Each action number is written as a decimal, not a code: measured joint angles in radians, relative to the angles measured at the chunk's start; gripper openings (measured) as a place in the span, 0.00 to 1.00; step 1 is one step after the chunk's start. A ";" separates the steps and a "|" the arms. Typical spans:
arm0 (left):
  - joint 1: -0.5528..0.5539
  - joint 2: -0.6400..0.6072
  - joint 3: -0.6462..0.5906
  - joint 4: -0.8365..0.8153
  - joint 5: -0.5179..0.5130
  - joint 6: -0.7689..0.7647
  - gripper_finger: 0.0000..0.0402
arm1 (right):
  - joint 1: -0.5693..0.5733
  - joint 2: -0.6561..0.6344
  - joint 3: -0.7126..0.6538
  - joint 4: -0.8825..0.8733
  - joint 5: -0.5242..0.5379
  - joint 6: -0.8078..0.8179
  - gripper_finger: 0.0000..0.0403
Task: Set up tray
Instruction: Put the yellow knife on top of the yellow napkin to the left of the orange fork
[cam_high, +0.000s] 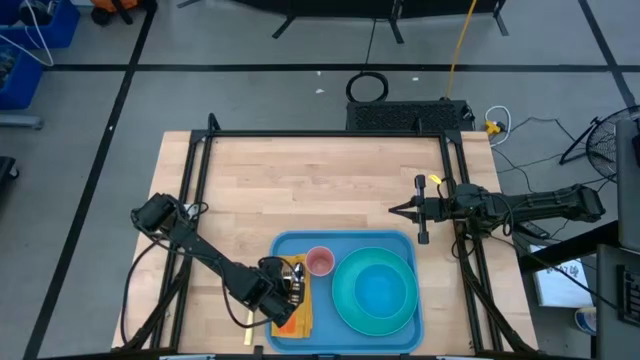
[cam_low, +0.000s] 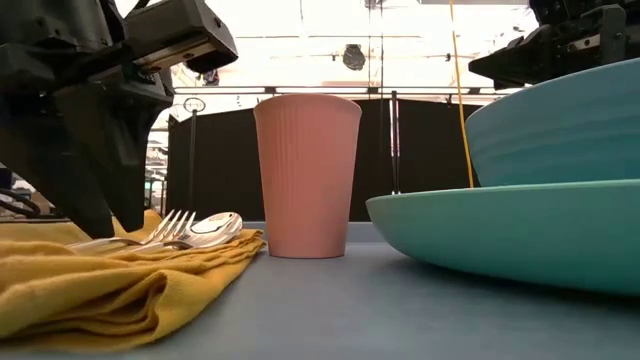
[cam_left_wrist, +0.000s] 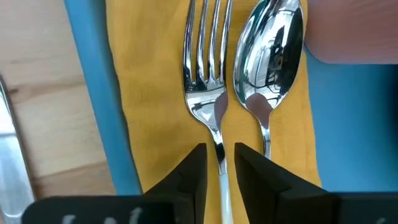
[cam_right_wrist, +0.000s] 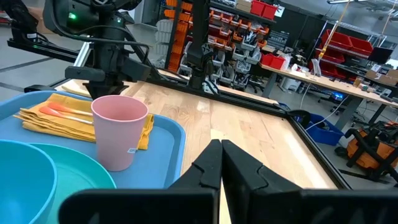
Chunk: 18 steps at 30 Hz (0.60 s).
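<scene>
Light wooden tabletop (cam_high: 300, 180) inspected first: framed by dark rails, mostly bare. Light-blue tray (cam_high: 345, 243) found at the near edge of the tabletop, right of centre in the high view, lying flat. Loaded on the tray's right half: round teal plate (cam_high: 350, 305) with teal bowl (cam_high: 385, 290) nested in it. Standing upright at the tray's far middle, just beside the plate: pink cup (cam_low: 305, 175). Laid along the tray's left side: folded yellow napkin (cam_left_wrist: 155, 93), with fork (cam_left_wrist: 208, 74) and spoon (cam_left_wrist: 270, 62) resting side by side on it, handles toward the tray's near edge. Left end effector (cam_left_wrist: 220, 165) positioned low over the napkin, fingers standing close either side of the fork handle; narrow gap visible on each side, so judged nearly closed around the handle, firm contact not confirmed. Right end effector (cam_right_wrist: 222, 163) parked over bare tabletop beyond the tray's far right corner, well apart from all items, fingers pressed together and holding nothing. Assessment: setting appears nearly complete, with plate, bowl, cup, napkin, fork and spoon all in place. Remaining, as far as judged: release or final alignment of the fork and withdrawal of the left arm. Knife not confirmed anywhere on the tray.
</scene>
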 joint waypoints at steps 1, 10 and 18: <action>0.000 -0.003 0.000 -0.003 0.000 0.015 0.21 | 0.000 0.000 0.000 0.000 0.000 0.000 0.00; 0.002 -0.161 0.000 -0.086 0.114 0.224 0.21 | 0.000 0.000 0.000 0.000 0.000 -0.001 0.00; -0.121 -0.134 0.000 -0.172 0.243 -0.001 0.21 | 0.000 0.000 0.000 0.002 0.000 -0.002 0.00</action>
